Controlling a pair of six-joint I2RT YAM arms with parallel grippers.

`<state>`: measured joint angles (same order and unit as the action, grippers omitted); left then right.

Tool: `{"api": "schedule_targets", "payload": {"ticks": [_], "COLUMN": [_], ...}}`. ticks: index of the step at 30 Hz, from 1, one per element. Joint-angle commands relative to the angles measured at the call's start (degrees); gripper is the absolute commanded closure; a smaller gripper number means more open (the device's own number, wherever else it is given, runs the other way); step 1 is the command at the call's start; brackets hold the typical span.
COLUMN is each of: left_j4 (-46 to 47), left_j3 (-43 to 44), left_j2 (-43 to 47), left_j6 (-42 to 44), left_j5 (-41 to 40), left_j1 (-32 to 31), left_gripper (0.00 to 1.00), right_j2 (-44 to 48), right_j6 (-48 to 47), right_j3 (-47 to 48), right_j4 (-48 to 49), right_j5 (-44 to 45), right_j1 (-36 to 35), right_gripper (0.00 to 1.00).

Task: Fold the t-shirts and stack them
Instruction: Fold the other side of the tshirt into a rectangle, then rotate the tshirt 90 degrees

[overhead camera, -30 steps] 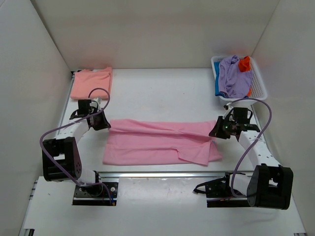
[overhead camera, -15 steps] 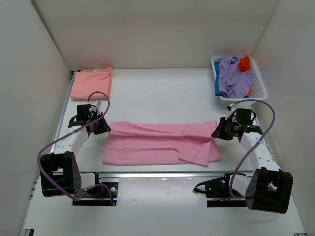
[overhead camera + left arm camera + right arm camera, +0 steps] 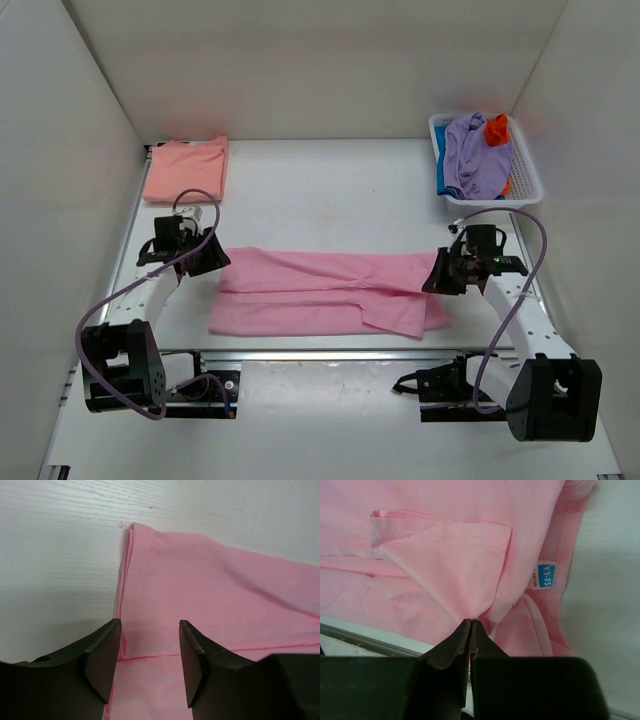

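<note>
One peach shirt (image 3: 186,170) sits folded far left; your pink shirt (image 3: 320,295) lies half-folded mid tabletop (image 3: 330,200), left jaws parted over its edge, right jaws pinching a fold; the basket (image 3: 528,188) shirts (image 3: 475,155) wait unfolded

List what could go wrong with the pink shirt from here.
1. The right gripper is shut on a pinch of the pink shirt, while the left gripper stands open over its other end. Any pull from the right could drag the whole shirt and skew the fold.
2. The sleeve flap near the pinch lies bunched, so it may get creased into the next fold.
</note>
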<state>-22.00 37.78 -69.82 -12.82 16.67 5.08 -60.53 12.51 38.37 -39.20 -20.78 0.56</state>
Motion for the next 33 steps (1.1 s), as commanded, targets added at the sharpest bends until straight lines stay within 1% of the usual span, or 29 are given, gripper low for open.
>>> {"api": "schedule_targets", "payload": {"ticks": [1,2,3,4,5,6,7,8,10,11,12,13,14,15,17,20,22,23,26,28,29,30,31,32,33], "left_j4": [1.35,0.47,0.12,-0.76,-1.9,-2.78,-2.87,-2.96,-1.83,-1.04,-0.42,-0.24,0.46,0.99,1.17,1.17,1.34,1.78,2.66,2.93,2.84,2.14,1.27,0.47,0.12], "left_j3": [3.34,4.31,6.06,7.64,8.88,9.41,9.77,9.86,8.63,7.76,7.57,6.88,6.52,6.26,6.42,6.87,6.87,6.26,5.56,5.28,5.29,5.46,5.55,6.07,6.25], "left_j2": [1.71,1.36,0.49,-0.74,-2.06,-2.86,-4.08,-4.96,-6.28,-7.51,-7.87,-9.27,-10.76,-11.12,-14.8,-18.15,-19.3,-19.91,-20.79,-22.28,-23.16,-24.04,-24.48,-24.57,-24.92], "left_j6": [-1.07,-0.55,-0.63,-0.02,0.42,1.04,0.78,0.78,0.08,-0.36,-0.71,-1.33,-1.59,-2.12,-2.65,-3.44,-3.79,-3.97,-3.7,-3.44,-3.53,-3.35,-3.09,-3.0,-3.18], "left_j5": [-0.76,-0.41,-0.06,0.73,1.17,1.61,1.53,1.18,0.83,0.65,0.56,0.3,0.38,0.56,0.74,-0.31,-0.23,0.12,2.04,3.02,3.28,3.29,3.55,3.55,3.64], "left_j1": [-0.24,-0.42,-1.29,-2.09,-3.83,-4.46,-7.34,-9.54,-12.71,-14.64,-15.53,-16.67,-17.99,-18.61,-19.93,-21.77,-22.04,-22.39,-22.05,-21.87,-22.04,-22.04,-22.57,-22.83,-23.27], "left_gripper": [0.39,0.39,0.4,0.41,0.42,0.43,0.44,0.45,0.46,0.47,0.48,0.49,0.5,0.52,0.53,0.56,0.57,0.58,0.58,0.61,0.63,0.64,0.64,0.65,0.65], "right_j2": [2.78,3.05,3.66,4.45,4.72,4.72,4.2,4.19,3.23,2.45,1.92,1.56,0.78,0.25,-1.68,-3.53,-5.47,-7.04,-13.18,-20.64,-22.85,-27.31,-31.79,-33.84,-37.78], "right_j6": [2.68,2.52,2.6,3.04,3.04,3.22,3.83,4.36,4.71,5.5,7.07,8.74,9.28,10.85,12.88,14.55,15.35,15.17,14.3,12.98,12.37,11.23,10.52,9.82,9.2], "right_j3": [2.94,2.94,2.94,2.68,2.85,2.85,3.2,3.55,3.91,3.73,3.12,2.16,1.19,1.09,-1.44,-4.35,-5.67,-6.37,-5.94,-4.45,-1.57,0.28,4.57,9.22,14.75], "right_j4": [-3.87,-4.74,-5.79,-5.8,-5.71,-5.62,-5.54,-5.27,-3.88,-3.34,-2.47,-0.98,-0.36,1.04,2.98,5.36,7.64,8.17,10.98,13.87,15.28,15.38,15.21,14.6,14.16], "right_j5": [0.73,1.69,3.18,3.46,3.11,3.63,4.85,5.21,4.78,4.43,3.38,2.94,3.02,3.28,3.37,2.94,3.2,3.02,3.55,3.73,3.81,4.07,4.95,5.39,5.74], "right_j1": [1.28,2.07,2.17,2.95,3.83,3.58,3.05,1.92,-0.28,-3.16,-5.54,-6.79,-9.32,-11.7,-14.17,-16.19,-16.64,-15.68,-14.98,-13.66,-13.04,-12.43,-11.81,-12.24,-12.07], "right_gripper": [1.0,0.94,0.84,0.54,0.31,0.23,0.21,0.23,0.48,0.69,0.87,0.95,1.0,1.0,1.0,1.0,1.0,1.0,1.0,1.0,1.0,1.0,1.0,1.0,1.0]}}
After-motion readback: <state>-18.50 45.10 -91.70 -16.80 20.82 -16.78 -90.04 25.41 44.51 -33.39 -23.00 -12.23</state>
